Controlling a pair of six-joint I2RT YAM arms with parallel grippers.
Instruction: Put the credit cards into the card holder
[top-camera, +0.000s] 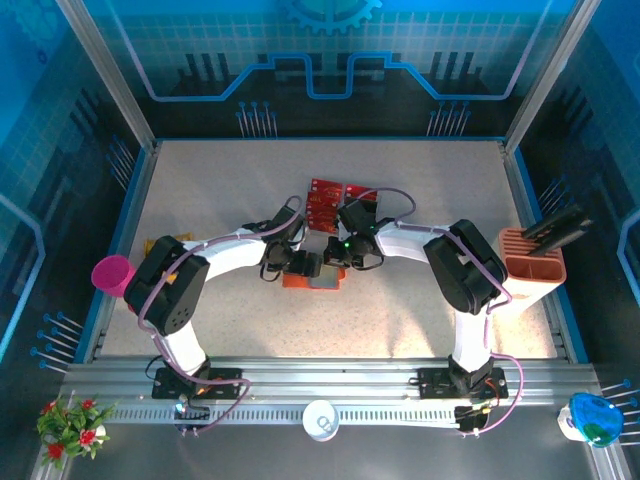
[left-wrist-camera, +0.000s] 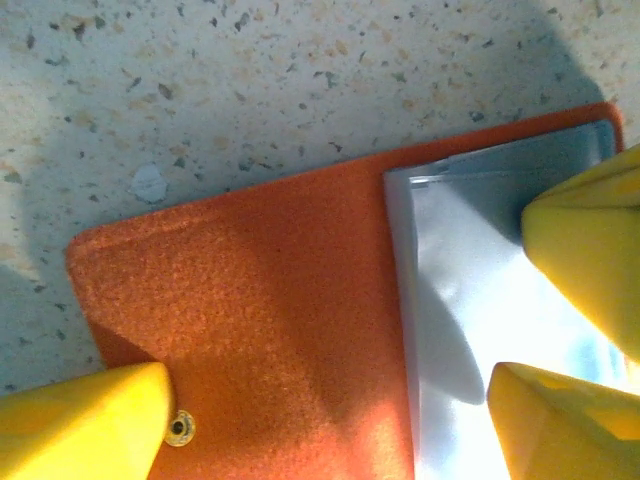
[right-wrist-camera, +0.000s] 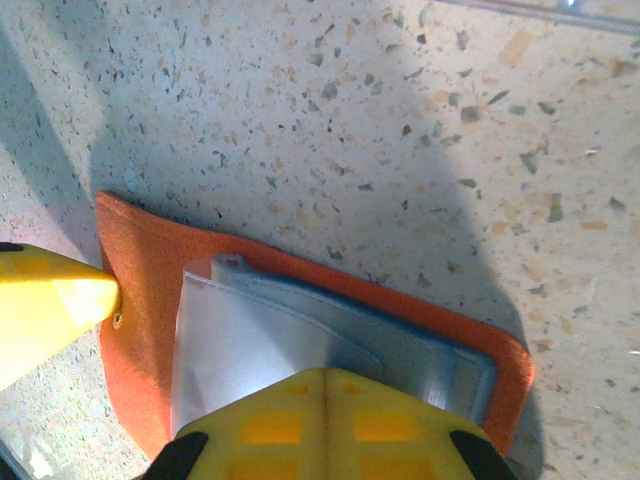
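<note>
One fuzzy orange card holder (left-wrist-camera: 260, 300), glossy grey pockets (left-wrist-camera: 470, 290), left claw (left-wrist-camera: 325, 400) spread wide, right claw (right-wrist-camera: 325, 395) closed.

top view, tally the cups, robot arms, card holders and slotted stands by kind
cups: 2 (pink cup, white cup)
robot arms: 2 (left arm, right arm)
card holder: 1
peach slotted stand: 1
total: 6
</note>
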